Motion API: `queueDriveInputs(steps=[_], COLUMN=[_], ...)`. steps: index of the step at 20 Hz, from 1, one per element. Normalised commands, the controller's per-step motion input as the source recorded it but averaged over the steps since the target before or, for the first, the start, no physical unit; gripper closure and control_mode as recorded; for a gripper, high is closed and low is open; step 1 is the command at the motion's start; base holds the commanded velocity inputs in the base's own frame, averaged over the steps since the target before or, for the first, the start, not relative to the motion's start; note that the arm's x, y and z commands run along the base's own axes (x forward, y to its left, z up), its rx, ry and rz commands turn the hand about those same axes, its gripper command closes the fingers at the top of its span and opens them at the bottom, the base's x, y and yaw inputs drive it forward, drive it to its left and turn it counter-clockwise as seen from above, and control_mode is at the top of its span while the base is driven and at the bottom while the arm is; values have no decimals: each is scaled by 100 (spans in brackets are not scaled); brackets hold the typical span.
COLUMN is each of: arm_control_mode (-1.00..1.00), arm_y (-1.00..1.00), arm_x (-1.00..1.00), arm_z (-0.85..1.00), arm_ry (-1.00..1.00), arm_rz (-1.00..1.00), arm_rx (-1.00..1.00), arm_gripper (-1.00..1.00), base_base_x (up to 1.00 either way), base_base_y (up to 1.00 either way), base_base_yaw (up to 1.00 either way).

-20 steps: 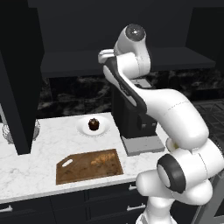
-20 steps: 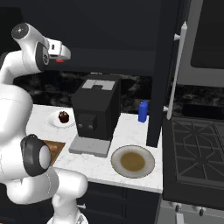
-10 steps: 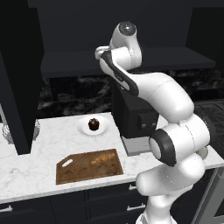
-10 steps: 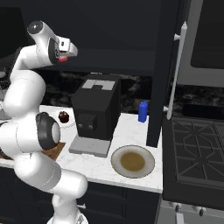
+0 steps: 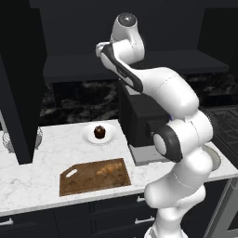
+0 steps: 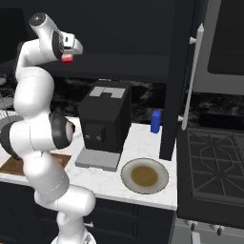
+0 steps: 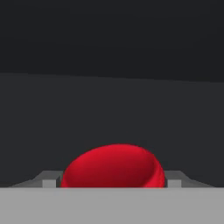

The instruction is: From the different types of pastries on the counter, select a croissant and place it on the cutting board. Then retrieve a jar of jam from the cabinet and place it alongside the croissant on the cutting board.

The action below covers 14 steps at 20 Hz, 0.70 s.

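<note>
My gripper (image 6: 68,55) is raised at the dark cabinet (image 5: 69,69) shelf, jaws closed against the sides of the jar of jam (image 6: 67,59). The jar's red lid (image 7: 113,166) sits between the fingertips (image 7: 50,180) in the hand view, with the dark cabinet interior behind it. Below, the golden-brown croissant (image 5: 108,169) lies on the dark wooden cutting board (image 5: 79,183) near the front of the white counter (image 5: 28,181). A chocolate cupcake (image 5: 99,132) stands on a small white plate behind the board.
A black coffee machine (image 6: 105,124) stands right of the board. A blue bottle (image 6: 155,122) and a plate with brown contents (image 6: 144,175) are on the counter beside the stove (image 6: 214,167). Open dark cabinet doors (image 5: 18,93) hang at both sides.
The arm has swung its hand further toward the cabinet shelf, and the jaws have stayed closed on the red jar.
</note>
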Motion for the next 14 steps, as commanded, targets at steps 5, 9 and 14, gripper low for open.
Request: queueDriveInputs(steps=[5,9,14], arm_control_mode=[-100,-100,-100], arm_y=[24,16,-1], arm_x=[24,10,-88], arm_z=[-21,-15,15], arm_ry=[1,-5,-24], arm_rz=[0,0,4], arm_rx=[-7,-5,-1], arm_gripper=[100,100,100], base_base_x=[0,0,0], base_base_y=[0,0,0], base_base_yaw=[0,0,0])
